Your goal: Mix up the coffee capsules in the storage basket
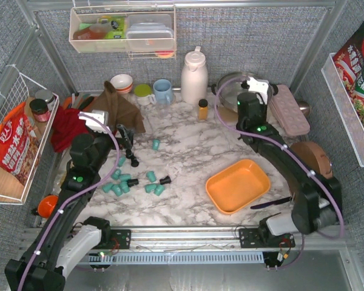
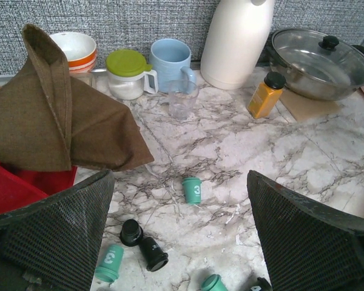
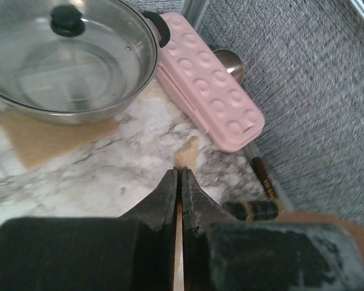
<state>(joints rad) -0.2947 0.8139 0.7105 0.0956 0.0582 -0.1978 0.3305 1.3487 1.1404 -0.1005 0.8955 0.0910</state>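
Note:
Coffee capsules (image 1: pixel 124 183) lie scattered on the marble at left centre, mostly teal, a few black. One teal capsule (image 2: pixel 192 190) marked 3 lies apart, farther back; two black ones (image 2: pixel 142 242) touch each other. The orange storage basket (image 1: pixel 239 185) sits right of centre with nothing in it. My left gripper (image 1: pixel 127 145) (image 2: pixel 179 179) hangs open over the far side of the scattered capsules, with nothing between its wide mesh fingers (image 2: pixel 60 230). My right gripper (image 1: pixel 258 91) (image 3: pixel 179 173) is shut at the back right, beside the pot. A thin tan strip shows in its slit; I cannot tell if it is held.
A brown cloth (image 2: pixel 54 121) and red cloth (image 1: pixel 67 127) lie at the back left. Along the back stand bowls (image 1: pixel 121 82), a blue mug (image 2: pixel 170 60), a clear cup (image 2: pixel 183 100), a white jug (image 1: pixel 194 76), an amber bottle (image 2: pixel 267 95), a lidded pot (image 3: pixel 67 54) and a pink egg tray (image 3: pixel 212 91). Wire racks (image 1: pixel 12 139) flank both sides.

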